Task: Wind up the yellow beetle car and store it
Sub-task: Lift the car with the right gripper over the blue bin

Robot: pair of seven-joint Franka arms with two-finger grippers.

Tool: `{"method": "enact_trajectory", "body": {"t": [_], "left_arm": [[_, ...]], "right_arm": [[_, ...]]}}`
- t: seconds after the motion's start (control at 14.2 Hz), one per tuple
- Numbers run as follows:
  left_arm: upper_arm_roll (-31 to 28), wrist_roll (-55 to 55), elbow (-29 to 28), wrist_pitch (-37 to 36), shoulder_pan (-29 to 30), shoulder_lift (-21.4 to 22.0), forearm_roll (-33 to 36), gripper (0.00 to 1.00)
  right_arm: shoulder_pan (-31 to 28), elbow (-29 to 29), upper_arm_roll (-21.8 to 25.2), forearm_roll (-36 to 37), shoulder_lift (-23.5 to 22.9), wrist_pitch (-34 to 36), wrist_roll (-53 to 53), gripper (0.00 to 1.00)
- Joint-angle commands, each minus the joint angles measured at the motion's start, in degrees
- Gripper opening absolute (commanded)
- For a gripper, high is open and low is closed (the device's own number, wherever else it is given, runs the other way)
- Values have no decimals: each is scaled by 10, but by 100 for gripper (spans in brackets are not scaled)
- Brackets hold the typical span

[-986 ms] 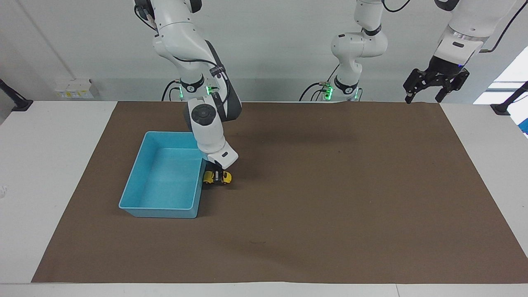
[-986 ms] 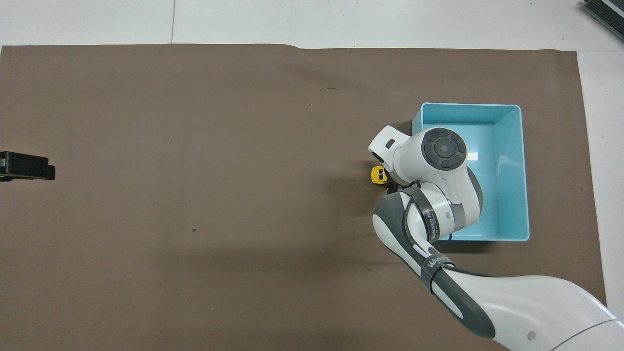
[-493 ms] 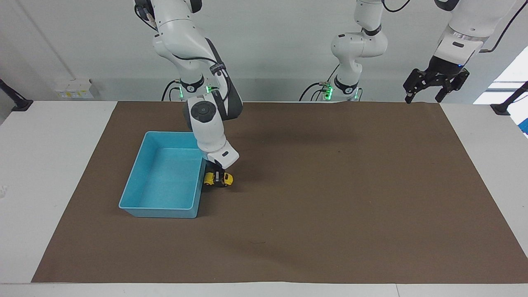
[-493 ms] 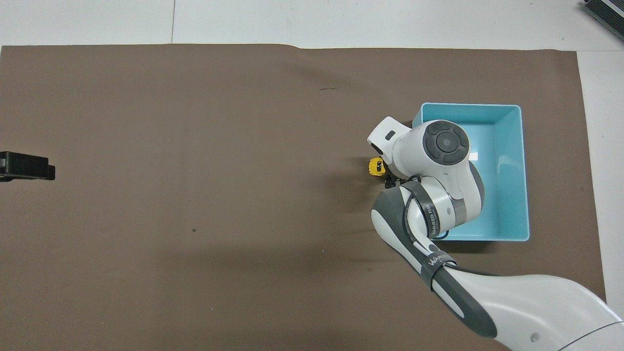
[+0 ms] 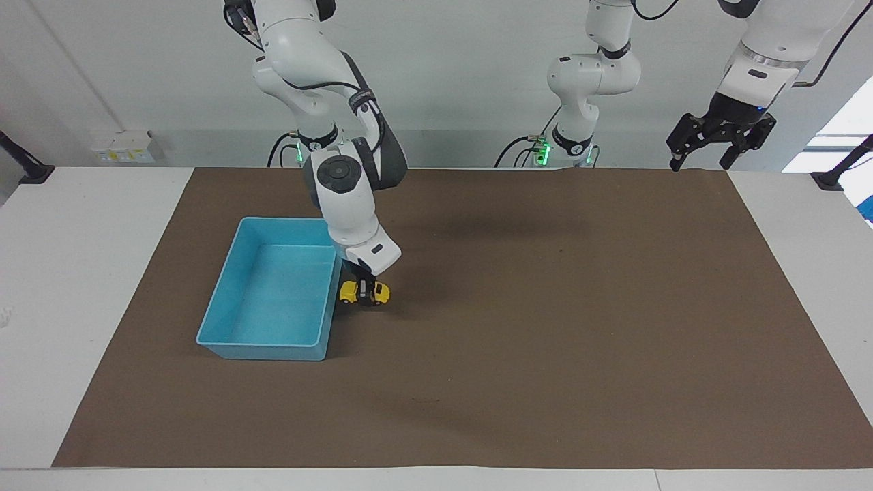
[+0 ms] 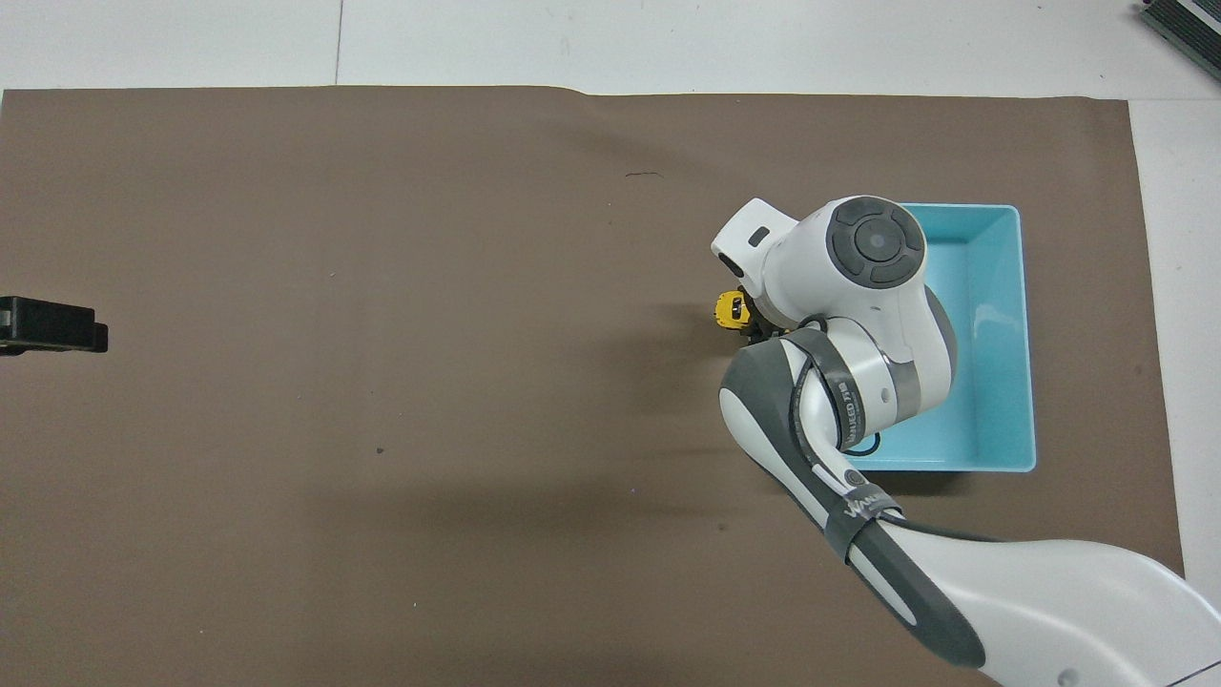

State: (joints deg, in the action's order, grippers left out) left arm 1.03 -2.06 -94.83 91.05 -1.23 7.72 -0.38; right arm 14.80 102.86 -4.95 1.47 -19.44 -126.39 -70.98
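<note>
From my remote station I log the table first: a white top almost wholly covered by a brown mat that runs nearly edge to edge. On the mat, toward the right arm's end of the table, sits a light blue bin, a rectangular open tub, upright, with nothing visible inside it. The right arm reaches down from its base and bends over the bin's corner nearest the robots; in the overhead view its wrist covers part of the bin. The right gripper is low over the mat, just beside the bin's long wall on the side toward the middle of the table, and its fingers are clenched across the body of the yellow car. The car is a small rounded toy; it is held low, close to the bin wall but outside the bin, and I cannot tell whether its wheels touch the mat. From overhead only one yellow end of the car shows past the wrist. The left arm waits, raised over the edge of the mat at its own end of the table, and the left gripper hangs there released, fingers spread, holding nothing; overhead only its dark tip enters at the edge.
</note>
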Motion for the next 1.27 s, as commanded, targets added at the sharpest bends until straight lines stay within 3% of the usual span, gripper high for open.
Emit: {"method": "enact_trajectory", "body": {"t": [0.0, 0.35, 1.2], "left_arm": [[4, 1, 4, -12, 8, 5, -8, 100], [5, 1, 4, -11, 8, 5, -8, 100], [5, 1, 4, -12, 8, 5, -8, 100]], "right_arm": [[-3, -30, -6, -7, 12, 49, 11, 5], [-21, -29, -2, -4, 48, 100, 2, 5], [-145, 13, -1, -6, 68, 109, -151, 5]]}}
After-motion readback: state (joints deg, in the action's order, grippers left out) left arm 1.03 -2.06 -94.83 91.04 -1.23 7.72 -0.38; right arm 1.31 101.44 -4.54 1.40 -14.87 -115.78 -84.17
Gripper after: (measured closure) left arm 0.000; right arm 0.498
